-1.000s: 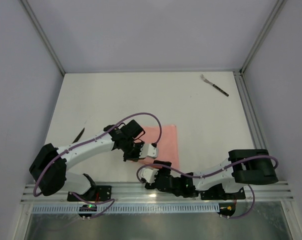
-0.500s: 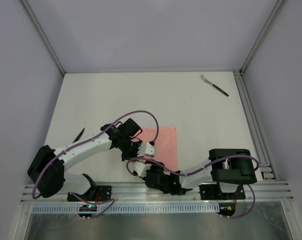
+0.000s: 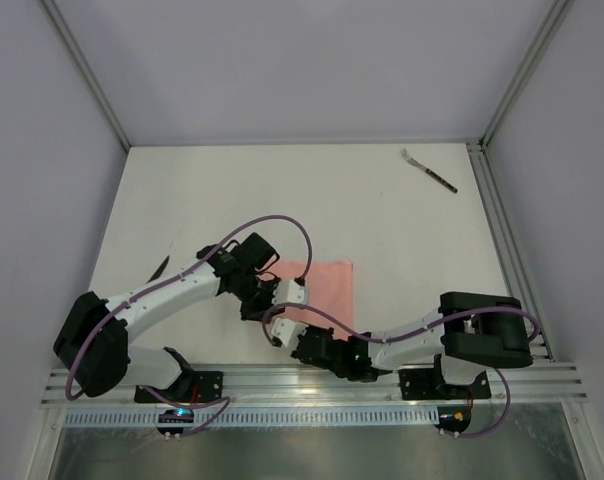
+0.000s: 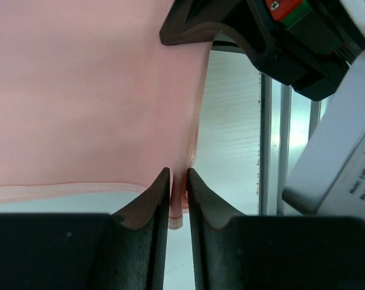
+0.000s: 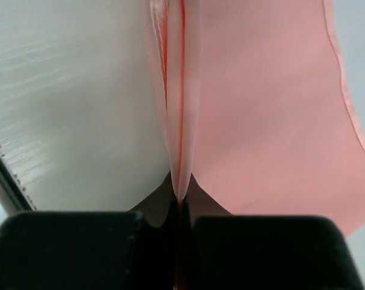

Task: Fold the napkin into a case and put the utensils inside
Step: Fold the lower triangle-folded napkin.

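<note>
The salmon-pink napkin [image 3: 329, 290] lies near the table's front edge, between the two arms. My left gripper [image 3: 283, 294] is at its left edge; in the left wrist view the gripper [image 4: 178, 176] is shut on a hemmed corner of the napkin [image 4: 80, 90], with its jaws only a narrow slit apart. My right gripper [image 3: 277, 332] sits just in front of it. In the right wrist view this gripper [image 5: 179, 182] is shut on a raised fold of the napkin [image 5: 267, 109]. The fork [image 3: 429, 170] lies far off at the back right corner.
A thin dark object [image 3: 159, 267] lies on the table behind the left arm. The right arm's black and white housing [image 4: 273, 36] hangs close above the napkin's edge. A metal rail [image 3: 502, 240] runs along the table's right side.
The right gripper has come down slightly at the napkin's near left edge and shut on a fold of it. The left jaws have eased very slightly on the corner.
</note>
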`<action>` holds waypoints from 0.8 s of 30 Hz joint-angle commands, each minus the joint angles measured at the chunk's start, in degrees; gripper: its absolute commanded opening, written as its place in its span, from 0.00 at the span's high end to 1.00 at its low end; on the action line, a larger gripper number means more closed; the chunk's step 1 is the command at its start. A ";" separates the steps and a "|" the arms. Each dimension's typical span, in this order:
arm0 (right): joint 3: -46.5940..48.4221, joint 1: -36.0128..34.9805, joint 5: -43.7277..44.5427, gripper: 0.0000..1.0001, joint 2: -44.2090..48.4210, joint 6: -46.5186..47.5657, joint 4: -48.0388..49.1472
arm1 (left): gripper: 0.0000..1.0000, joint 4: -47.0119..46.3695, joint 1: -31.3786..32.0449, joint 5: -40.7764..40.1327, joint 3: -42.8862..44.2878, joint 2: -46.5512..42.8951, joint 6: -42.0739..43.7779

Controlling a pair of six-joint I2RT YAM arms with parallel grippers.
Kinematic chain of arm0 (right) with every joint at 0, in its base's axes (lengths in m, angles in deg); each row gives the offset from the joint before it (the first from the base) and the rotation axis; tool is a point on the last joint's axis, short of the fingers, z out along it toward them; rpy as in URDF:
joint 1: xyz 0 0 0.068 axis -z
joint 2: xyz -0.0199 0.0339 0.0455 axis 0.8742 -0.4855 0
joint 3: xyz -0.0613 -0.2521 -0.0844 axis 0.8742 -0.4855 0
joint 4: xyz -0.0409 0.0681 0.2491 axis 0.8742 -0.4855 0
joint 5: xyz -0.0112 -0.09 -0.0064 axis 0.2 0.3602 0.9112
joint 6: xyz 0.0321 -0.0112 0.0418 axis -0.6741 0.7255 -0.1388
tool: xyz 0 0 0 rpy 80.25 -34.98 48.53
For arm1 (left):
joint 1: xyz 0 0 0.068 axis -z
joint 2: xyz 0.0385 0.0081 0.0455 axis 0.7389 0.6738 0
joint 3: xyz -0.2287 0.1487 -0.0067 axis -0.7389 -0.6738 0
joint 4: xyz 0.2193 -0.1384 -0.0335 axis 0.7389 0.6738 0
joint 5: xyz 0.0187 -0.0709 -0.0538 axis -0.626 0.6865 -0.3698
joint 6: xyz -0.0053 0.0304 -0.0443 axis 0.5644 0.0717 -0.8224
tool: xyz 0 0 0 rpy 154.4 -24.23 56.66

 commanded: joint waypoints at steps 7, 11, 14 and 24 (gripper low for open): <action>1.68 9.18 -30.52 0.96 6.68 -3.58 -14.42 | 0.60 4.20 -3.95 2.27 1.16 -3.88 -0.11; 3.36 13.04 -40.98 0.96 6.42 -3.14 -16.37 | 0.55 6.92 -8.07 2.44 1.95 -6.16 -0.55; 4.06 16.12 -47.40 0.96 5.90 -2.79 -17.24 | 0.54 8.77 -10.80 3.93 1.86 -7.66 -0.63; 10.21 24.99 -65.59 0.96 2.12 2.05 -22.17 | 0.44 8.25 -16.25 10.78 3.10 -9.43 -1.95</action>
